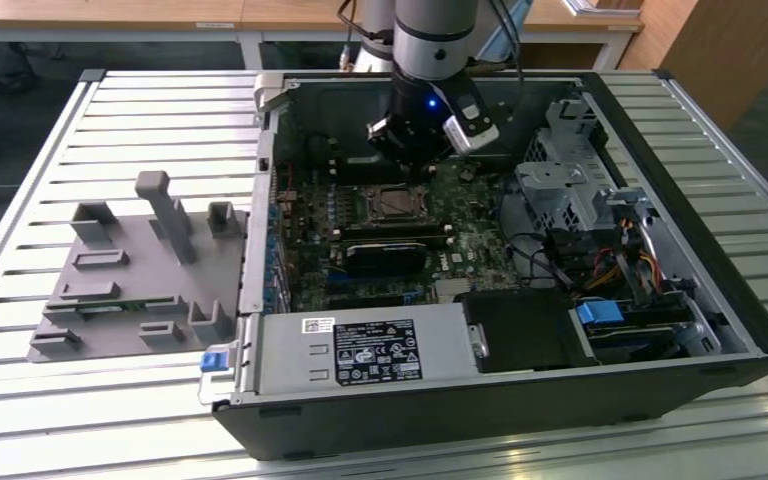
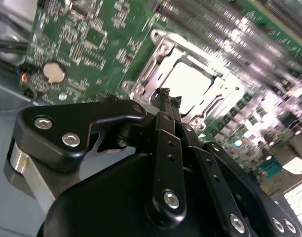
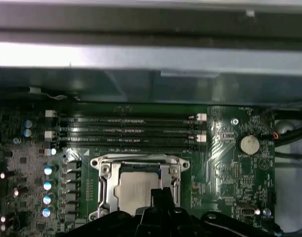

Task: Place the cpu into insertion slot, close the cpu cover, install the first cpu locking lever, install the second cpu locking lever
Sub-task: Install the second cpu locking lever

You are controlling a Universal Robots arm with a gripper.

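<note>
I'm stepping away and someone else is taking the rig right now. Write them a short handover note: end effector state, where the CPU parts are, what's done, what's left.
End effector: fingers together, holding nothing, poised just above the socket inside the open PC case.
CPU: seated in the insertion slot on the green motherboard, silver top visible.
CPU cover: appears lowered, framing the chip.
Done: CPU placed; cover seemingly closed.
Left: both locking levers; whether either is latched cannot be told, so check before continuing.
</note>
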